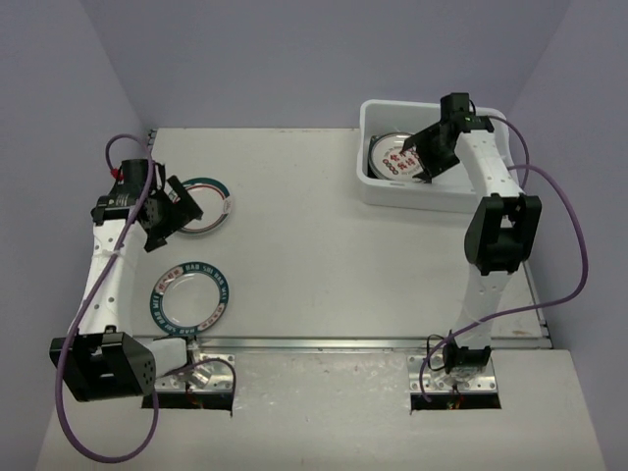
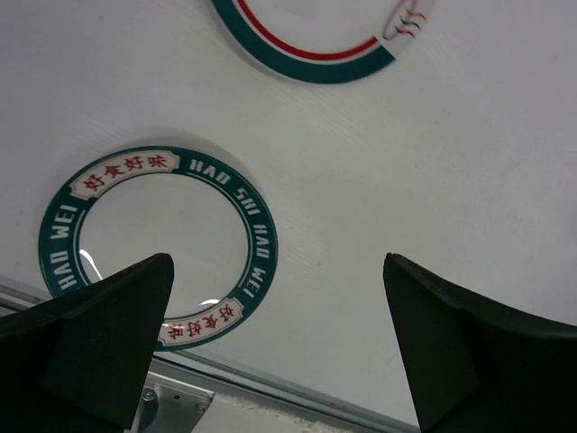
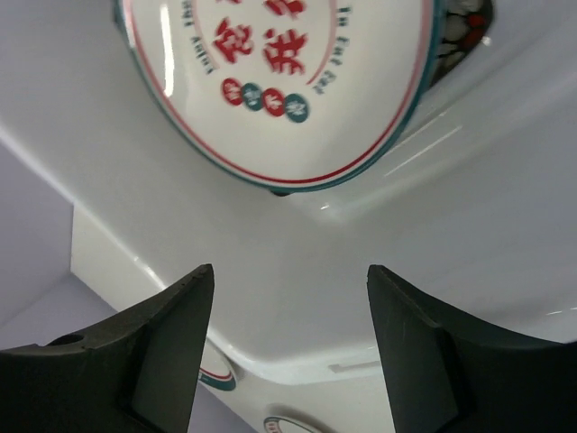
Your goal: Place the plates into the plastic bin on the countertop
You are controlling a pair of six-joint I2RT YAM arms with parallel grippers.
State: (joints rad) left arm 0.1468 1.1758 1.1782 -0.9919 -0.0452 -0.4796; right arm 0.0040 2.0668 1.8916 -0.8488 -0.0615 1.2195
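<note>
1. At the left of the countertop (image 1: pixel 314 255), the left gripper (image 1: pixel 172 218) hung high with its jaws spread fully apart and nothing between them. It was poised well above a teal-rimmed plate (image 1: pixel 218 196), which lay flat and partly hidden beneath it. The wide spread probably served to straddle that plate's rim.
2. Nearer the metal rail (image 1: pixel 373 342), a lettered plate (image 1: pixel 191 296) lay flat, apart from the first and untouched. Both plates sat outside the bin, within the left arm's side of the surface.
3. Toward the far right corner stood the plastic bin (image 1: pixel 432 201). A red-character plate (image 1: pixel 394 157) rested inside it, lying over a dark patterned plate (image 3: pixel 464 32) of which only an edge showed.
4. Reaching down into the bin, the right gripper (image 3: pixel 288 271) had its jaws parted and held nothing, and the red-character plate lay just beyond its fingertips. By this evidence that plate was already delivered, while two were left to fetch.
</note>
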